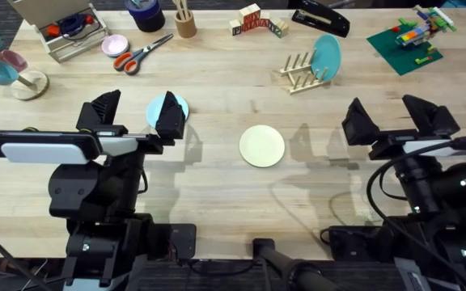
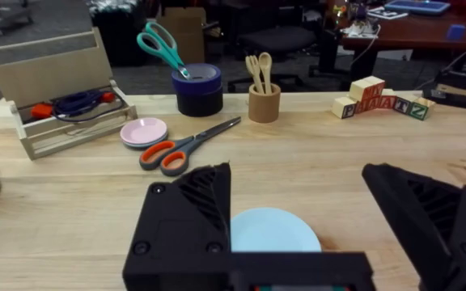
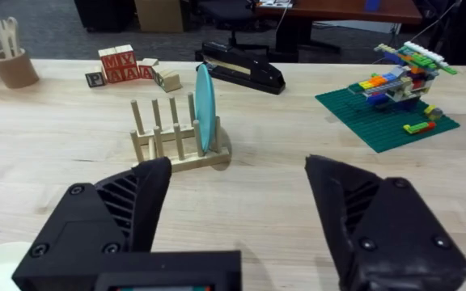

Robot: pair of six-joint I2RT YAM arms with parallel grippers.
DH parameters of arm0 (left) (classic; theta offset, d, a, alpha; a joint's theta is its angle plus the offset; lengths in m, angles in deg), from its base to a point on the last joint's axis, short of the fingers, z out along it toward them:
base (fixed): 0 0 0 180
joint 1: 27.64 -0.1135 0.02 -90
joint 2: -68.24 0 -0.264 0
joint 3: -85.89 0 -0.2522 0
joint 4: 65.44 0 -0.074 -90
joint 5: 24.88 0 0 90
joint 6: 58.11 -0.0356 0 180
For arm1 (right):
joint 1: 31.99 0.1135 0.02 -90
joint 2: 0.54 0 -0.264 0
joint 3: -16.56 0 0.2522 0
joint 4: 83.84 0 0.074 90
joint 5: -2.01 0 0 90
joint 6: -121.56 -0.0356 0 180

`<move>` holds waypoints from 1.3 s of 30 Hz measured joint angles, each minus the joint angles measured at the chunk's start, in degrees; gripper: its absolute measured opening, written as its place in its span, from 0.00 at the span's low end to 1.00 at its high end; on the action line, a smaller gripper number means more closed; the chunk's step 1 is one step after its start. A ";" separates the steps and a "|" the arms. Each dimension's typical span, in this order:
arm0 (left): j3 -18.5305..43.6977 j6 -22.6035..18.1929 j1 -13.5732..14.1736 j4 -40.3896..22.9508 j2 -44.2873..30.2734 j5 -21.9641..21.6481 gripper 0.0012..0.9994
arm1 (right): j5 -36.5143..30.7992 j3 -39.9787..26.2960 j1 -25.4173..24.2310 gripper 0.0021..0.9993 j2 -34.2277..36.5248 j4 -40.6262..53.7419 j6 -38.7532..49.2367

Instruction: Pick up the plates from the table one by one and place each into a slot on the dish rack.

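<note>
The left pincer stands wide and holds nothing, with the light blue plate lying flat on the worktop between its fingers. The right pincer is also wide and holds nothing, above bare wood. The cream-yellow plate lies flat near the middle, well apart from both. That makes two plates on the wood. One dish rack stands farther back, with one darker teal plate upright at its end. Beyond it, lettered blocks show "M", "Y", "P" and a row of "A".
</note>
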 joint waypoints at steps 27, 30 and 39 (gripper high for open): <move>17.90 0.13 0.00 -12.68 -4.23 -1.31 0.99 | 1.49 -15.36 0.00 1.00 5.91 4.58 -0.02; 24.62 0.24 0.00 -17.82 -9.35 -1.96 0.99 | 1.49 -22.62 0.00 1.00 12.12 9.35 -0.02; 46.48 0.50 0.00 -37.72 -32.85 -2.84 0.99 | 1.56 -45.92 0.00 1.00 37.30 28.49 -0.02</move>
